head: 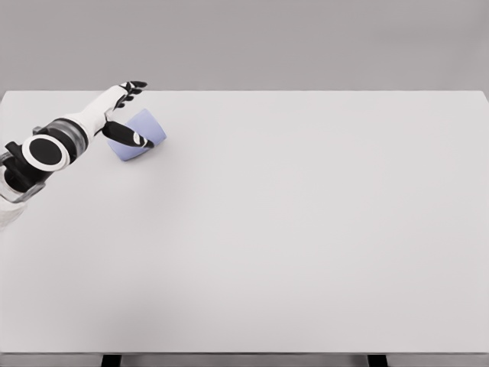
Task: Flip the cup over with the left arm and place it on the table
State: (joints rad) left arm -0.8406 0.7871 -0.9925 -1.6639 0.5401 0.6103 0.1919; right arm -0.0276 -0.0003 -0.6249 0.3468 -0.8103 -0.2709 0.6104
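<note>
A pale blue cup [143, 134] lies tilted on its side at the far left of the white table [290, 229]. My left hand [126, 107] reaches in from the lower left and sits against the cup's left side. The thumb crosses the front of the cup while the other fingers [134, 86] stretch straight out above it, so the hand stands open and has no closed grasp on the cup. Part of the cup's left edge is hidden behind the hand. The right arm does not show.
The table's far edge [244, 91] runs just behind the hand, with a grey wall beyond. Its left edge is close to my forearm [46, 151]. Dark table legs [111, 360] show under the front edge.
</note>
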